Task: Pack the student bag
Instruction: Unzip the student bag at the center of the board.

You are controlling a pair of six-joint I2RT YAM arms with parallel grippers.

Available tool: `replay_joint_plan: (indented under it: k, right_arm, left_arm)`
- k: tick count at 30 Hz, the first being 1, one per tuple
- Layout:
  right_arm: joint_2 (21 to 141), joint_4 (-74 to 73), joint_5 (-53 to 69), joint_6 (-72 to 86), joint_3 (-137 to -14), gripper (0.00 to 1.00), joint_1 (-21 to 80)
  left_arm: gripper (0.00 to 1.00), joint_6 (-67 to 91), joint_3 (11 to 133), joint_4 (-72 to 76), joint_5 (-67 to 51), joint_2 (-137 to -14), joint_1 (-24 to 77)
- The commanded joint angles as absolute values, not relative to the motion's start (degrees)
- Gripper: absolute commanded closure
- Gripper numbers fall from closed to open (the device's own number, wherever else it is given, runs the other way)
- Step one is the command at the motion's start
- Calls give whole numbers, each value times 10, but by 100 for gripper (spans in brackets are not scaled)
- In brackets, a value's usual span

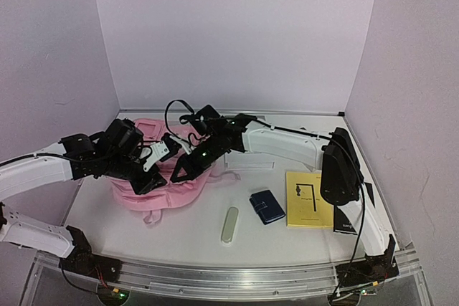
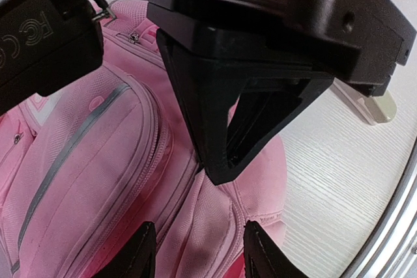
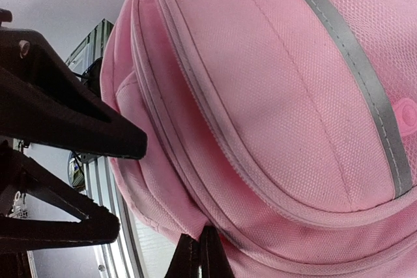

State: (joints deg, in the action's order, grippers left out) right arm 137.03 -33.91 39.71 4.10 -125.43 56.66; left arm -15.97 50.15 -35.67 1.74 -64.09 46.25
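Student bag (image 1: pixel 172 195): soft, likely light fabric, best pinched at a seam. Left gripper (image 2: pixel 199 252) spread astride a fold; right gripper (image 3: pixel 199 255) closed.

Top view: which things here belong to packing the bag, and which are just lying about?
In the job: student bag, left claw, right claw.
Lying loose, untouched: cream case, dark blue wallet, yellow booklet.
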Motion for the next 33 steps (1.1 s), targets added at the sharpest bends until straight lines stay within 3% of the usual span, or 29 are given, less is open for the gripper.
replay_joint_plan:
  k: [1, 9, 14, 19, 27, 29, 32, 33]
  right_arm:
    - [1317, -303, 444, 56, -1283, 100, 570]
    - [1307, -301, 463, 60, -1271, 100, 570]
    - [1305, -301, 474, 69, -1274, 100, 569]
    - [1302, -300, 477, 72, -1277, 100, 567]
    - [1296, -298, 476, 69, -1276, 99, 555]
    - [1295, -298, 461, 64, -1274, 83, 551]
    - [1287, -298, 432, 48, -1261, 41, 541]
    - [1283, -298, 423, 38, -1251, 38, 538]
  left_arm:
    - [54, -173, 499, -352, 40, -653, 477]
    - [65, -170, 501, -355, 57, -655, 479]
    - [63, -170, 496, -354, 54, -652, 481]
    - [70, -172, 497, -358, 62, -661, 485]
    - [97, -157, 504, -365, 78, -649, 486]
    - [100, -147, 504, -366, 79, -635, 486]
    - [100, -127, 504, -365, 77, -605, 486]
    - [100, -121, 504, -363, 73, -592, 486]
